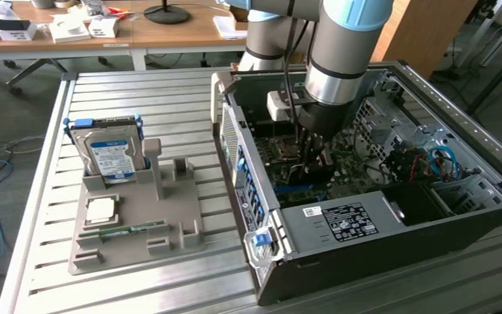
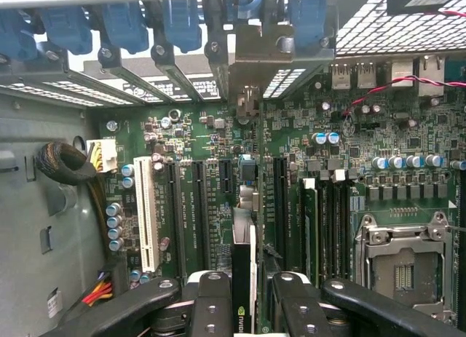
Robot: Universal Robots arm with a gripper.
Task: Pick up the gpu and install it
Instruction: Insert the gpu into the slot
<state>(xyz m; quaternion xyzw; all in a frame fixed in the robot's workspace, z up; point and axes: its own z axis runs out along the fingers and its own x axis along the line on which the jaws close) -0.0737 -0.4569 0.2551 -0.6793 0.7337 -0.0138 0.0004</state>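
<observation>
Exterior view: toward its left, a grey holder on the slatted desk carries an upright hard drive, a processor chip and a RAM stick. Toward its right, the arm reaches down into the open computer case. In the wrist view, the 2 fingers are clenched on the gpu. It stands on edge over the motherboard, parallel to the long black slots, between a white slot and the processor socket. I cannot tell whether it is seated.
</observation>
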